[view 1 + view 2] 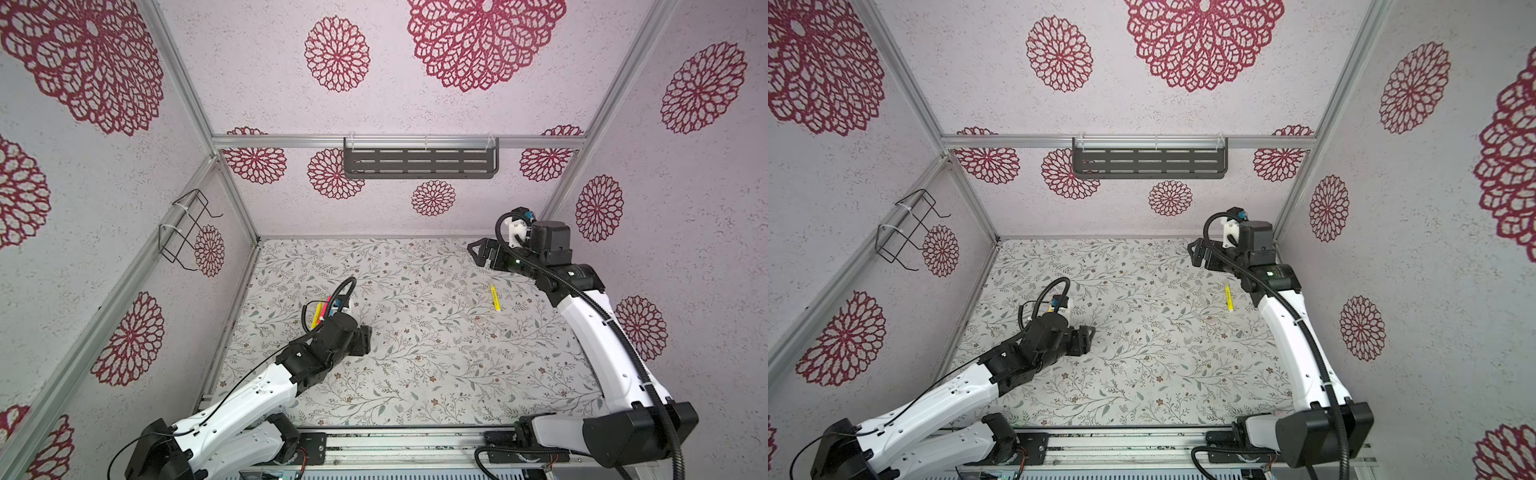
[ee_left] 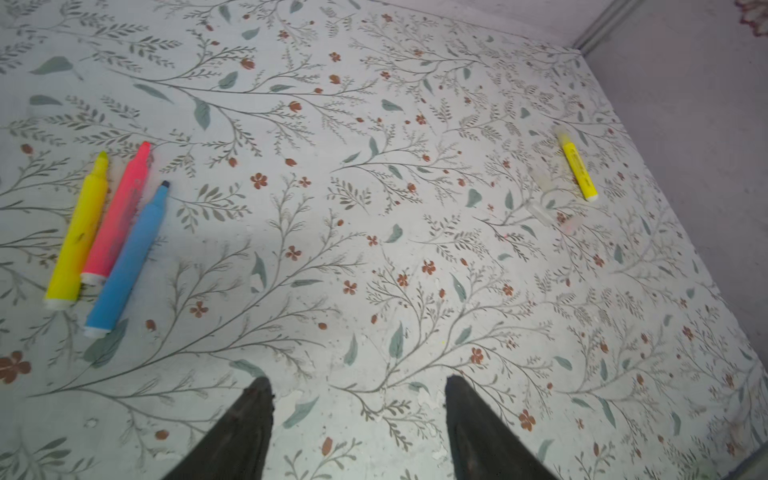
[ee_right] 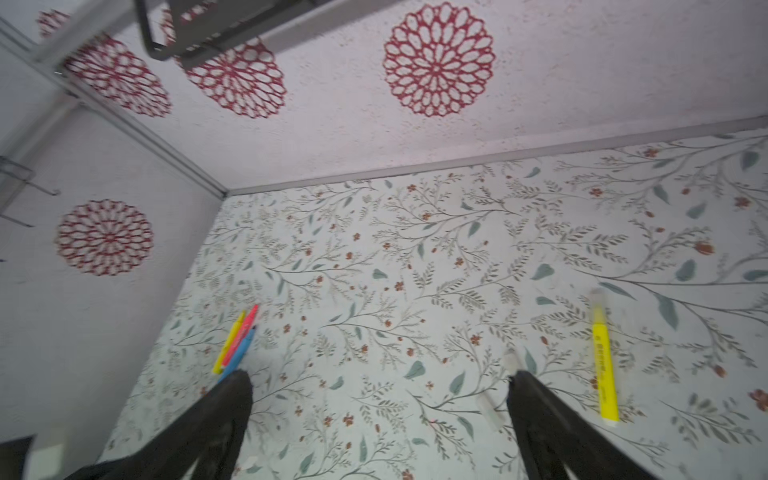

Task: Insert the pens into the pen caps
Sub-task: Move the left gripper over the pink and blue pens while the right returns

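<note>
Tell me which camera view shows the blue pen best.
The left wrist view: the blue pen lies whole, large and sharp, beside the pink pen. The right wrist view shows it small and blurred, one end behind a jaw. In both top views the left arm hides it.

We see a pale surface (image 2: 415, 299) printed with grey-green sprigs and small rust flowers. On its left lie a yellow pen (image 2: 79, 232), a pink pen (image 2: 118, 216) and a blue pen (image 2: 131, 257); on its right, a second yellow pen (image 2: 578, 172). Pale walls (image 1: 257, 75) carry crimson rosettes.
</note>
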